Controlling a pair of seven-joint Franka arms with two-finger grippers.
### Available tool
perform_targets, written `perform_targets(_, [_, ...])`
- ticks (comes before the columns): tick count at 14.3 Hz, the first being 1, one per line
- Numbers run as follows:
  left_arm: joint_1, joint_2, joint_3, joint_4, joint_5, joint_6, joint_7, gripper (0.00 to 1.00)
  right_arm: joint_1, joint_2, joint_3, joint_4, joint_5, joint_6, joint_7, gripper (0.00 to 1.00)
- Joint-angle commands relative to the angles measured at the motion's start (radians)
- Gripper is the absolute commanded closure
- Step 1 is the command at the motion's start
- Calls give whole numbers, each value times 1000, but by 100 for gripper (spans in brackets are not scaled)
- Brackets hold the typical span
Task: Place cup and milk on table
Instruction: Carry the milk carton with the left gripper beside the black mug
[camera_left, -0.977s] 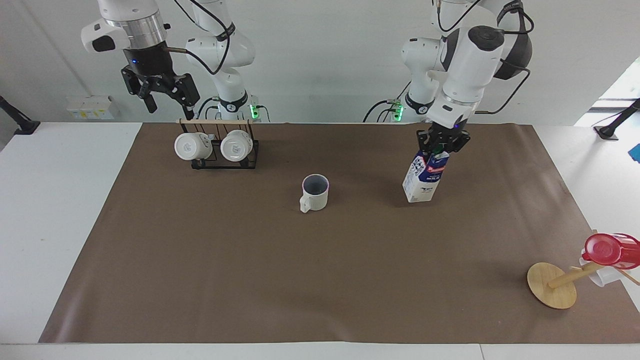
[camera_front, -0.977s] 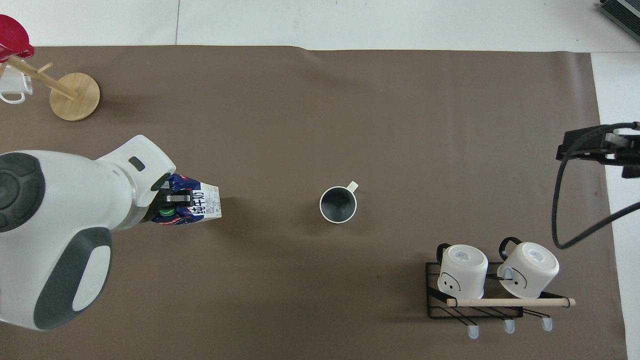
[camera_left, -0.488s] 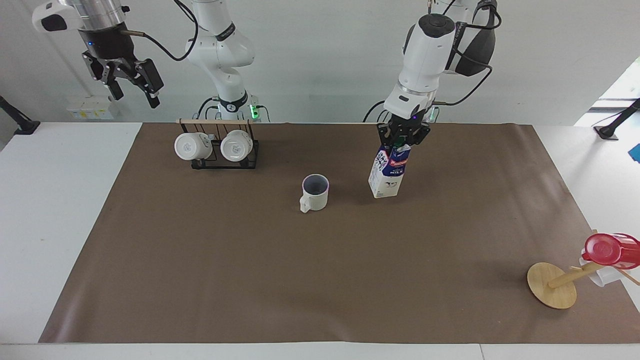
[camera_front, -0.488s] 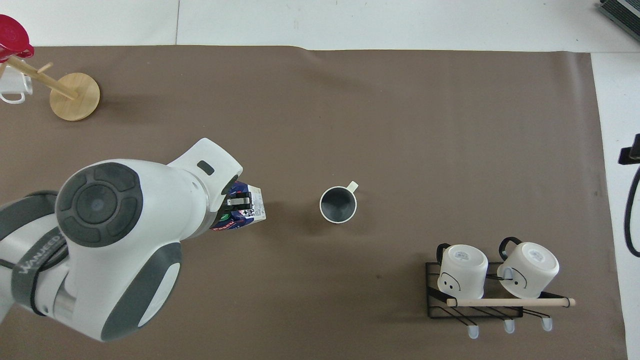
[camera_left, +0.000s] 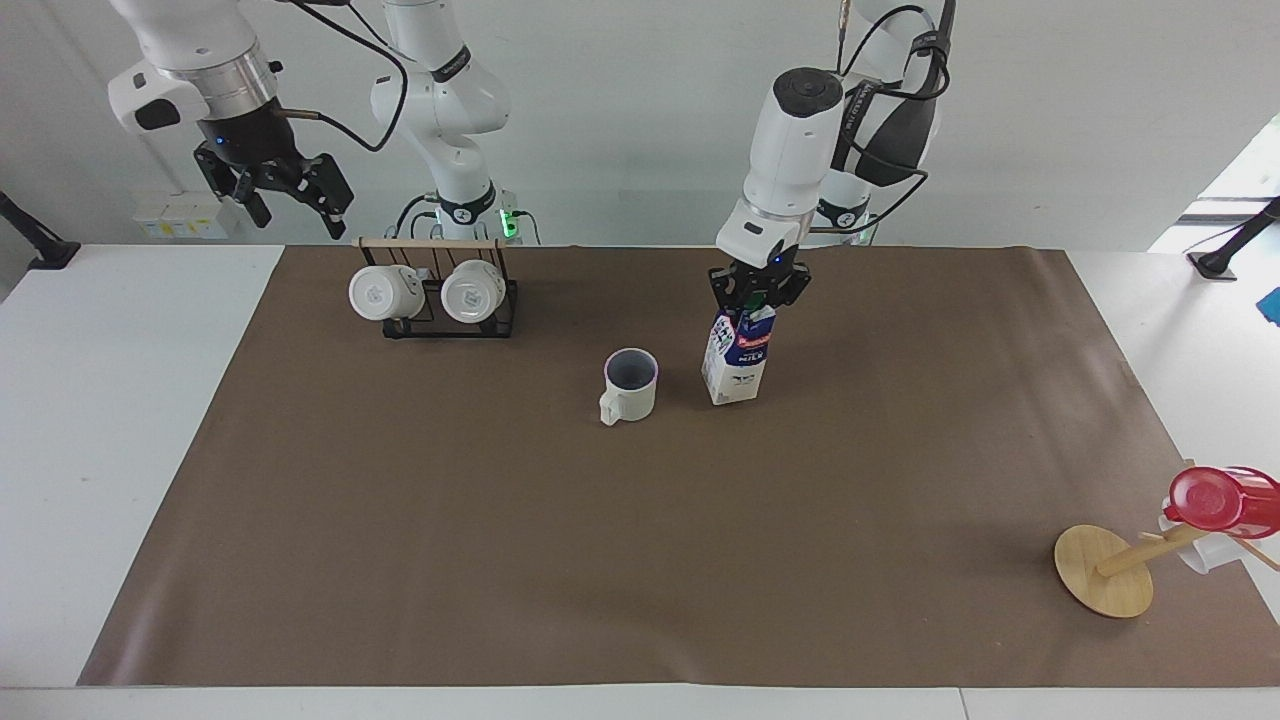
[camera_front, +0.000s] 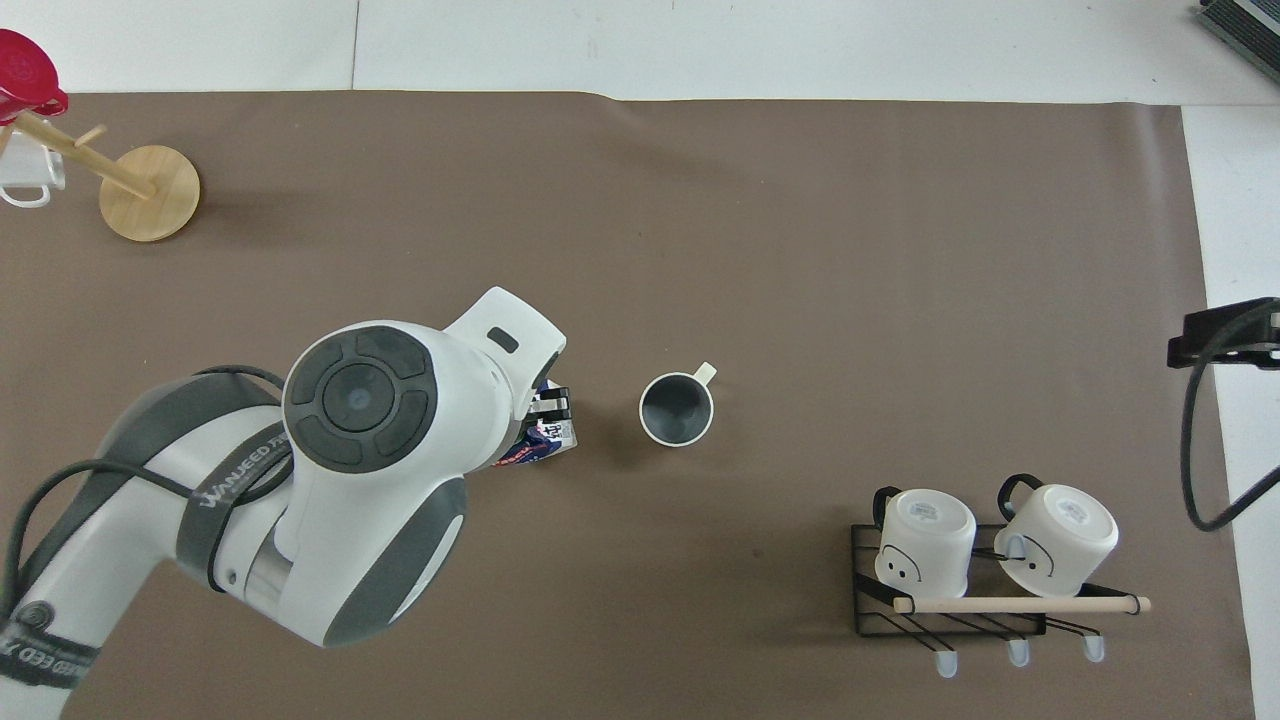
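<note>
The cup (camera_left: 630, 385), a cream-white mug with a dark inside, stands upright in the middle of the brown mat (camera_left: 500, 550) on the table; it also shows in the overhead view (camera_front: 677, 408). My left gripper (camera_left: 757, 290) is shut on the top of the milk (camera_left: 738, 355). The milk hangs slightly tilted, close beside the cup toward the left arm's end, with its base at or just above the mat. In the overhead view the left arm hides most of the milk (camera_front: 548, 442). My right gripper (camera_left: 288, 195) is open and empty, raised beside the mug rack.
A black wire rack (camera_left: 435, 295) with two white mugs stands near the right arm's base; it also shows in the overhead view (camera_front: 990, 560). A tipped wooden mug tree (camera_left: 1105, 570) with a red cup (camera_left: 1215, 498) lies at the left arm's end, farthest from the robots.
My left arm has carried the milk sideways toward the cup and lowered it beside it. My right gripper swung up and away from the rack, then came back down.
</note>
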Motion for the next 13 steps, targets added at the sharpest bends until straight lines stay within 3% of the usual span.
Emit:
perform_targets(1, [-35,49,18,23,17,42,-44,61,11,-27,5,-41,15,41,-12,0])
perform_targets(6, [-36,49,18,17,17,39,-44,60,4,-30,3,-49,17,34,-15,0])
perform_targets(7, [-36,49,18,15,17,37,-44,51,-4,-30,3,-50,17,34,-26,0])
perform_targets(8, [-36,49,18,15,17,37,-44,18,-4,-29,2,-47,12,34,-32,0])
perform_targets(9, [-36,49,18,15,17,37,-46,0,-4,-24,0,-40,-6,32,-65,0])
perform_targets(13, [-39,41,16,25,17,19,-50,0,-5,-27,-4,-46,-8,37,-104,0])
